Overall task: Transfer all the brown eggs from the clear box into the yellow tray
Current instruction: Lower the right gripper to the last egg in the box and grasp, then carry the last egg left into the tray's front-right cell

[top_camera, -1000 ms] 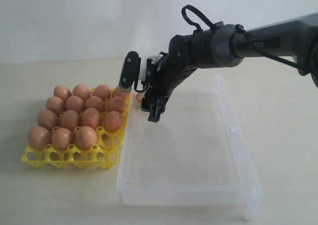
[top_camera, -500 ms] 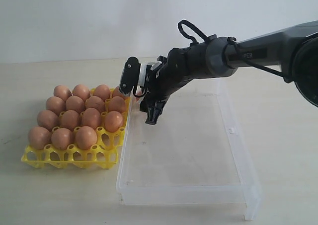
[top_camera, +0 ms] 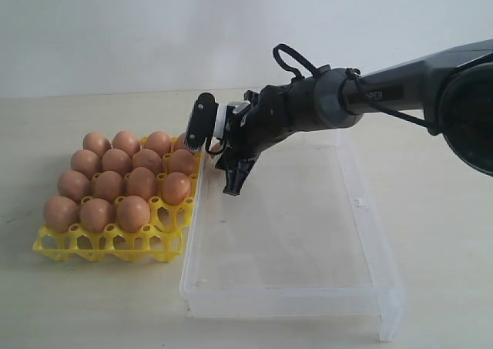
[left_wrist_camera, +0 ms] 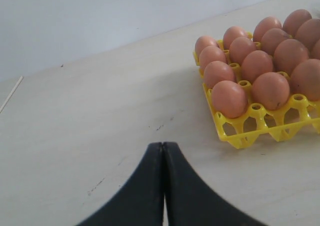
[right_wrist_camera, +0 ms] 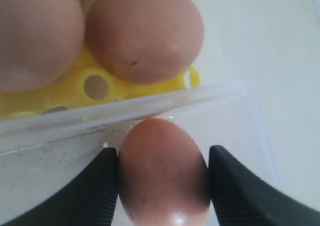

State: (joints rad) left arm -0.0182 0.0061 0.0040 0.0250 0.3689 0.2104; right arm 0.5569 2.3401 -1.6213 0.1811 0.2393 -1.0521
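Brown egg (right_wrist_camera: 162, 171), the only one showing in the clear box (top_camera: 293, 241), lies in the corner beside the yellow tray (top_camera: 171, 241), with the right pincer (right_wrist_camera: 162, 152) gripping it, a finger on each flank. Squeeze gently and lift straight over the wall; left pincer (left_wrist_camera: 163, 145) is shut, empty.

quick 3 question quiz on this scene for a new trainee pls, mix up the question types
1. True or false: the left end effector is open.
2. How many cups of the yellow tray have no egg in them?
3. The brown egg between the fingers of the right end effector sits: A) in the yellow tray, B) in the clear box, C) in the left end effector.

Key:
1. False. Its fingers are pressed together.
2. Five, the near row of four and the cup behind it beside the clear box.
3. B
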